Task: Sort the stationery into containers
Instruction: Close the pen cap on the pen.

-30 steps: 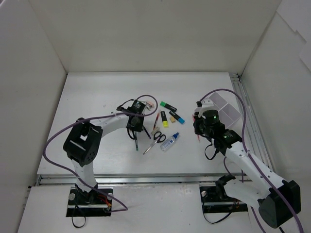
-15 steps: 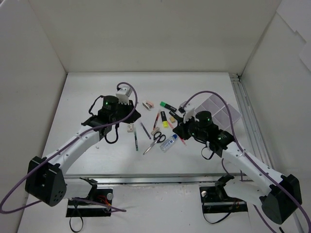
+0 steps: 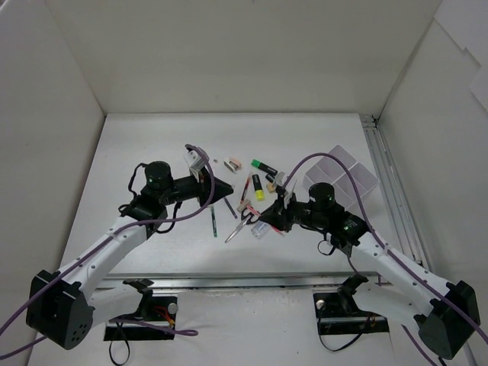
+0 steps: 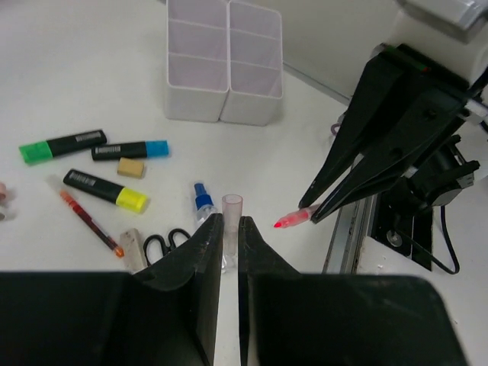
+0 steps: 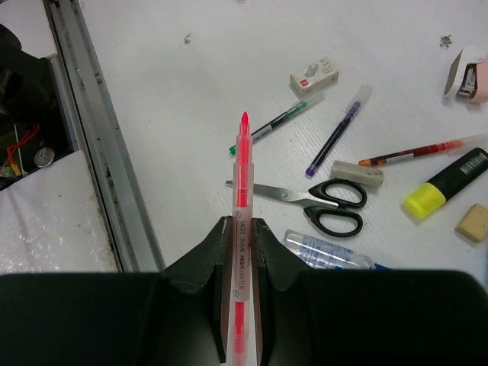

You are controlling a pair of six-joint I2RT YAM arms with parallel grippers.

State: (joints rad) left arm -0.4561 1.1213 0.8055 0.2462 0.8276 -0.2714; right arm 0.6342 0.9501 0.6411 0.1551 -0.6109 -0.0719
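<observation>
My right gripper [image 5: 242,223] is shut on a pink highlighter pen [image 5: 242,164] that points left above the table; the gripper is just right of centre in the top view [image 3: 263,221]. My left gripper [image 4: 230,223] is shut on a clear pen cap [image 4: 232,210], and it faces the pink pen [image 4: 296,219] from a short gap [image 3: 229,194]. On the table below lie scissors [image 5: 324,202], a glue bottle [image 5: 328,252], a green pen [image 5: 276,122], a purple pen [image 5: 339,130], a yellow highlighter [image 5: 446,181] and erasers [image 5: 314,75]. The white organizer tray [image 3: 345,174] stands at the right.
Green [image 4: 61,145] and blue [image 4: 130,149] highlighters, an orange pen [image 4: 88,216] and a beige eraser [image 4: 131,168] lie near the pile. A small white and pink item [image 5: 467,72] lies further back. A metal rail [image 3: 393,194] runs along the table's right edge.
Both grippers have swung toward the middle. The right one came left from the tray with the pink pen. The left one turned right with the cap and now faces it.
</observation>
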